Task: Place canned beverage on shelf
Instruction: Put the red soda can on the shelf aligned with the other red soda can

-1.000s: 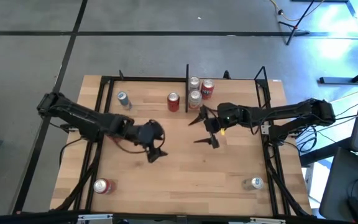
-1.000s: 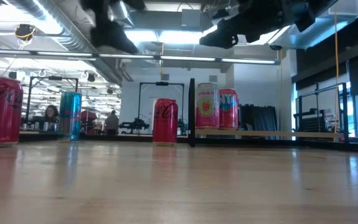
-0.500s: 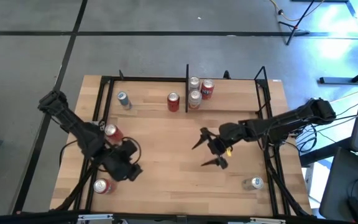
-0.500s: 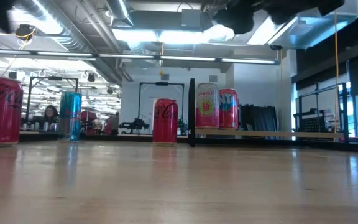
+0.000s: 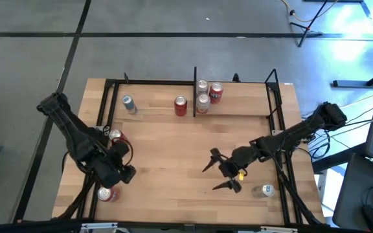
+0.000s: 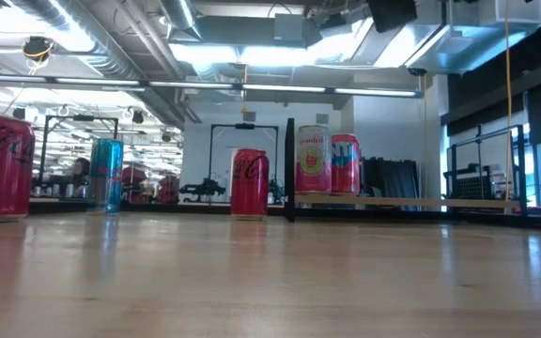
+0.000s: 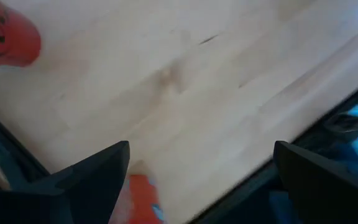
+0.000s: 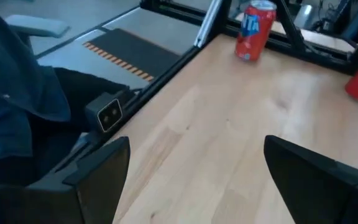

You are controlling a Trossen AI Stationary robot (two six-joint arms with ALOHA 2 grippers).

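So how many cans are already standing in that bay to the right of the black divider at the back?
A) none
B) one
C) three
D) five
C: the high view shows three cans clustered just right of the black divider on the shelf, while the red can and the blue can stand left of it.

Your left gripper (image 5: 123,173) swung from table centre back to near-left corner; now above red can (image 5: 107,193) at front-left edge, fingers spread. Second red can (image 5: 116,136) beside left rail uncovered as arm pulled away. Your right gripper (image 5: 220,173) retreated from in front of shelf (image 5: 238,103) toward near-right area, close to silver can (image 5: 265,190), fingers apart.
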